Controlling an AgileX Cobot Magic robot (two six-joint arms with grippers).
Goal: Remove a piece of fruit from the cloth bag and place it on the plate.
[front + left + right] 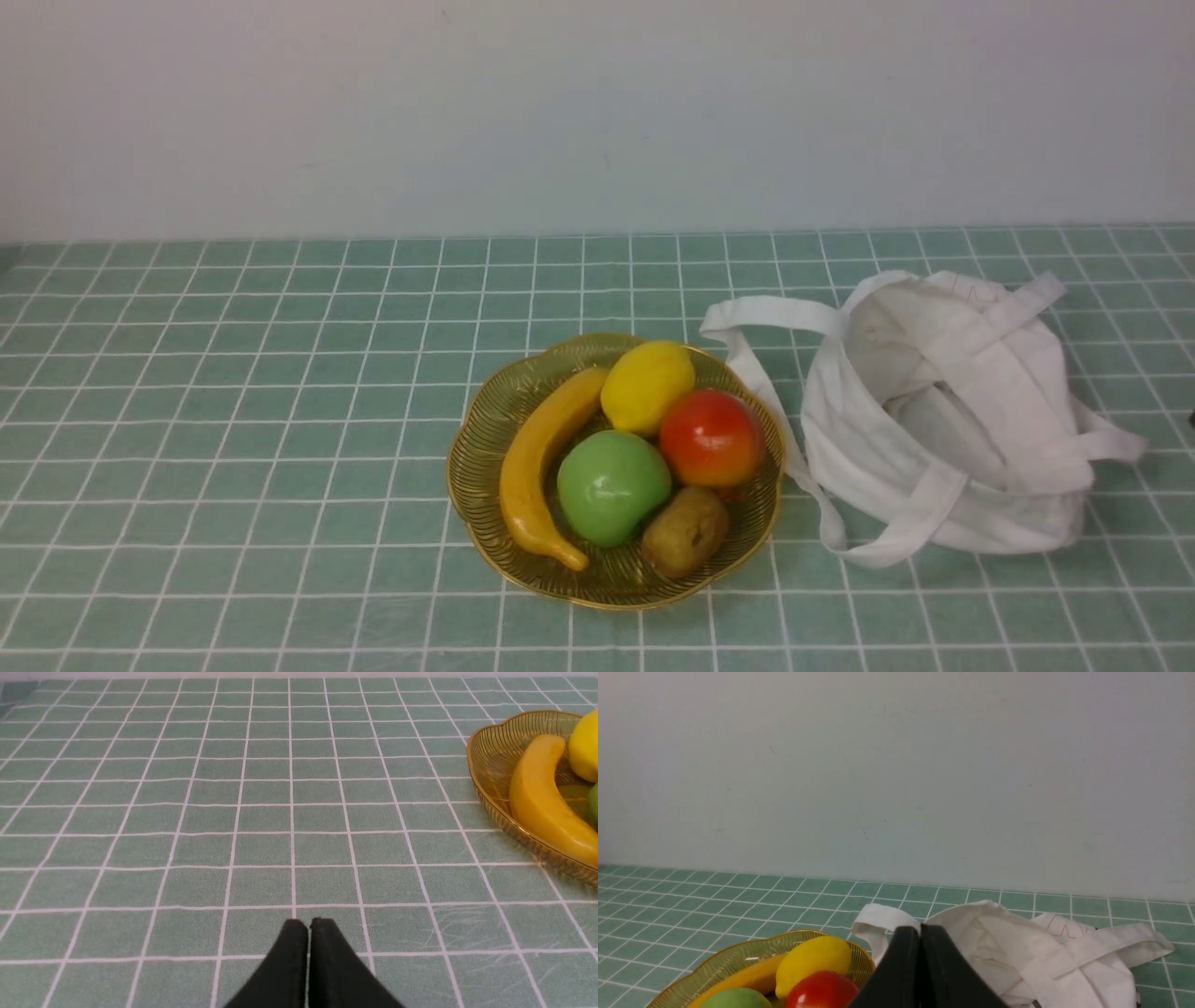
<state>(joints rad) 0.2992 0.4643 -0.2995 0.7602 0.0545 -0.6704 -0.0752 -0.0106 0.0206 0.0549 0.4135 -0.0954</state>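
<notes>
Five pieces of fruit lie on the gold wire plate (474, 471) in the middle of the green tiled surface (233, 420): a banana (537, 457), a lemon (646, 385), a red fruit (711, 439), a green apple (611, 485) and a small brown fruit (684, 532). The white cloth bag (943, 439) sits just to the right of the plate, and one strap lies just beside the plate's rim. The bag is slumped and its mouth points up and a bit toward the plate. No fruit shows inside it (the folds hide the bottom, so I cannot tell if any is left).

The left gripper (308, 924) hangs over bare tiles, well away from the bag, and its jaws are pressed together with nothing in them. The right gripper (920, 931) is near the bag, and its jaws are pressed together too, with nothing held.

The fruit looks smooth and shiny, so I think it is hard, light and a bit slippery. The round ones could roll, so it is best to pinch one across its fat middle. The banana is the long one. It lies along the left side of the plate, with one end toward the back wall and the other toward the robot, and it curves around the apple. The bag is soft and floppy, so it may fold shut when a gripper pushes in.
</notes>
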